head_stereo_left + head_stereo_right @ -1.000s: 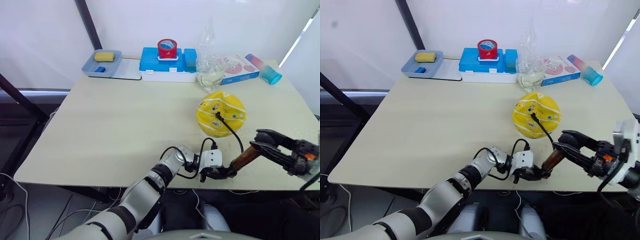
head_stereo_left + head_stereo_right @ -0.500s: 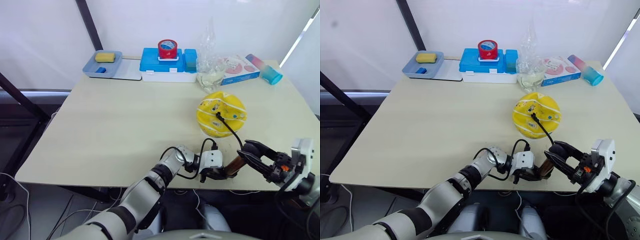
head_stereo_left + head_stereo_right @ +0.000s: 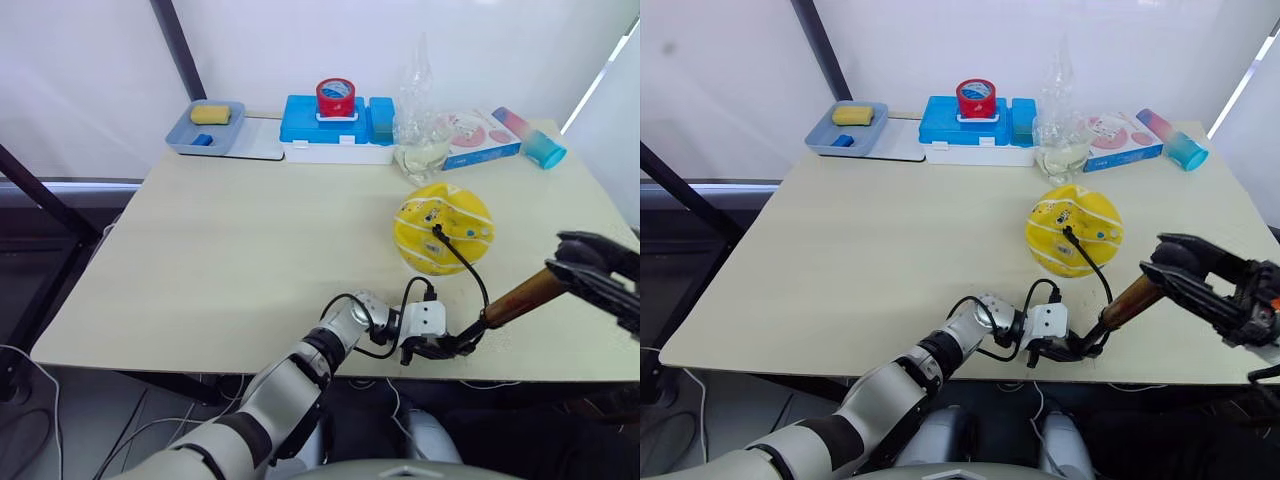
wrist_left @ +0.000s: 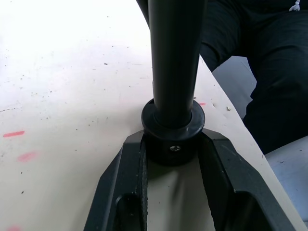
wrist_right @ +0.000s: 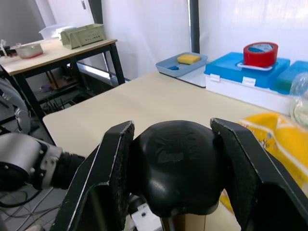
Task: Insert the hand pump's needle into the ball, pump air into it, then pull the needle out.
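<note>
The yellow dotted ball [image 3: 443,227] rests on the table's right half, dented on top. A thin black hose [image 3: 462,265] runs from the ball down to the hand pump [image 3: 518,299], a bronze cylinder slanting up to the right near the front edge. My left gripper [image 3: 452,346] is shut on the pump's black lower end cap [image 4: 172,137], holding it against the table. My right gripper [image 3: 578,264] is shut on the pump's black handle [image 5: 174,166], which sits between both fingers. The needle is hidden where the hose meets the ball.
Along the back edge stand a grey tray [image 3: 178,135] with a yellow sponge, a blue box [image 3: 335,125] topped by a red tape roll [image 3: 334,97], a clear plastic bag [image 3: 420,120], a pink box [image 3: 478,138] and a teal cup [image 3: 545,150]. The table's front edge lies just below the pump.
My right gripper first pushed the handle in toward the left gripper, then drew it back out up and to the right. More of the bronze cylinder shows now. The left gripper stayed put.
</note>
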### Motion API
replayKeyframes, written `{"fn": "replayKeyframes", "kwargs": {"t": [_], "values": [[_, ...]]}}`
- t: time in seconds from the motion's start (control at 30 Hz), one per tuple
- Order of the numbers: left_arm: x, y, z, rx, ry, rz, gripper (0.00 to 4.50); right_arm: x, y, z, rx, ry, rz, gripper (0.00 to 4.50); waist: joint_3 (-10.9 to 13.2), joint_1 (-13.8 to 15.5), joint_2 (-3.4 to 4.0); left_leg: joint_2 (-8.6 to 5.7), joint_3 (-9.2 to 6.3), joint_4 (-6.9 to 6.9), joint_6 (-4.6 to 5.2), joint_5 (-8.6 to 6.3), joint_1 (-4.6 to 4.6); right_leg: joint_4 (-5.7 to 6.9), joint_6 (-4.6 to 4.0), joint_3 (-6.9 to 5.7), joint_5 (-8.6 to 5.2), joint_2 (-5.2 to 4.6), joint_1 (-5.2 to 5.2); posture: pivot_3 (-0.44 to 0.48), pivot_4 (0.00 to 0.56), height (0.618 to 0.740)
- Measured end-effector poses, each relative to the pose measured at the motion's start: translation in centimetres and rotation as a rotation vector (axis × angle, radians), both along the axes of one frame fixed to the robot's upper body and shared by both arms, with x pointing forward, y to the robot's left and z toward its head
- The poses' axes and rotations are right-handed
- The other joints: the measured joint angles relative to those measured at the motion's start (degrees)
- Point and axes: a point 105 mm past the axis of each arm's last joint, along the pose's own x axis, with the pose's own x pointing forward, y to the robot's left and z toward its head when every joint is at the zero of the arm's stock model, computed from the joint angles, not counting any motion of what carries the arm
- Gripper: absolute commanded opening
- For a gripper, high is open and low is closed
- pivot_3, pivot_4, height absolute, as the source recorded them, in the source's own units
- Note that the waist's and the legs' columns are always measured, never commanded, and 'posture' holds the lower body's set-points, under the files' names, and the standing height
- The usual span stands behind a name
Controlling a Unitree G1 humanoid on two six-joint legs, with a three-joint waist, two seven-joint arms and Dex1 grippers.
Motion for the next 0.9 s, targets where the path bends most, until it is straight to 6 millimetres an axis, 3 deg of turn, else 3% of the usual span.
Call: {"fn": "replayKeyframes", "kwargs": {"t": [0.3, 0.43, 0.6, 0.67, 0.9], "values": [[-0.1, -0.1, 0.1, -0.005, -0.009, -0.007, 1.06, 0.9, -0.4, 0.9, -0.006, 0.095, -0.029, 2.00, 0.0, 0.0, 0.02, 0.00, 0.01, -0.01, 0.00, 0.00, -0.17, -0.08, 0.00, -0.05, 0.00, -0.09, -0.04, 0.000, 0.150, 0.729], [-0.1, -0.1, 0.0, -0.001, -0.010, -0.007, 1.06, 0.8, -0.4, 0.4, -0.022, 0.082, -0.034, 2.00, 0.0, 0.0, -0.06, -0.01, -0.05, -0.01, 0.00, 0.00, -0.20, -0.12, 0.00, -0.10, 0.00, -0.08, -0.02, 0.000, 0.150, 0.729], [-0.1, 0.0, -0.3, 0.009, -0.006, 0.000, 1.06, 0.9, -0.2, -3.0, -0.024, 0.105, -0.041, 2.00, -0.2, 0.0, -0.43, 0.00, -0.13, 0.01, 0.00, 0.00, -0.08, -0.06, 0.00, -0.16, 0.00, -0.13, 0.03, 0.000, 0.150, 0.729], [-0.1, 0.1, -0.4, 0.019, 0.005, 0.000, 1.03, 1.1, 0.2, -5.5, -0.020, 0.139, -0.055, 2.00, -0.4, 0.0, -0.62, 0.04, -0.25, 0.00, -0.01, -0.01, -0.06, -0.06, -0.06, -0.28, -0.04, -0.15, 0.07, 0.000, 0.150, 0.729], [-0.2, 0.1, -0.4, 0.022, 0.013, -0.002, 1.03, 1.6, 1.1, -10.4, -0.051, 0.170, -0.074, 2.00, -0.6, 0.0, -0.38, 0.04, -0.37, -0.05, -0.02, -0.01, 0.00, 0.00, -0.19, -0.60, -0.11, -0.42, 0.10, 0.000, 0.150, 0.729]]}}
